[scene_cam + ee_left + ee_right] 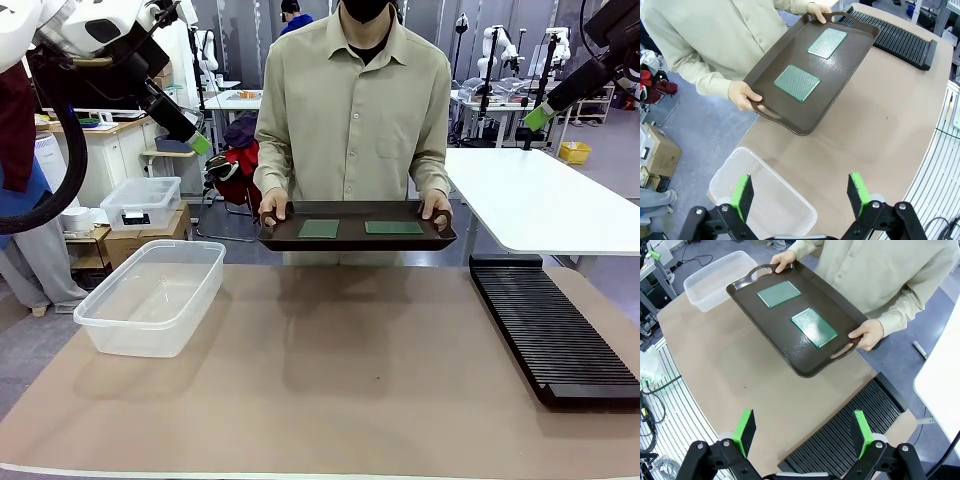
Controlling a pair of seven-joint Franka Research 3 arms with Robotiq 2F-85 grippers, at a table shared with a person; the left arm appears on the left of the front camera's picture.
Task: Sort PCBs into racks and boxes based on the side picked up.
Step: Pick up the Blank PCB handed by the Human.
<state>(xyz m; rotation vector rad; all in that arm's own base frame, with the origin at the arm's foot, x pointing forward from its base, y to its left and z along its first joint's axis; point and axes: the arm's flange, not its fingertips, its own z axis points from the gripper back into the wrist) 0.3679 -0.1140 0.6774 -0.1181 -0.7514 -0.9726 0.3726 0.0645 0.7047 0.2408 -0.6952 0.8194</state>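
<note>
Looks like the very start of the sort, nothing picked yet. A person holds a dark tray (356,242) by both handles at the desk's (330,390) far edge. One PCB (319,228) lies flat on it near the other PCB (394,227), not touching. No board in the box (112,305) or the rack (550,330). Left tool (800,192) & right tool (804,429) hang high, jaws released wide, gripping & touching nothing. Next move prob. needs one arm down over the tray, jaws squared to a board's edges.

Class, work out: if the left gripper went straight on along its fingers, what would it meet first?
Probably the table top beside the clear tub, perhaps the tub's rim; depth is unclear.
</note>
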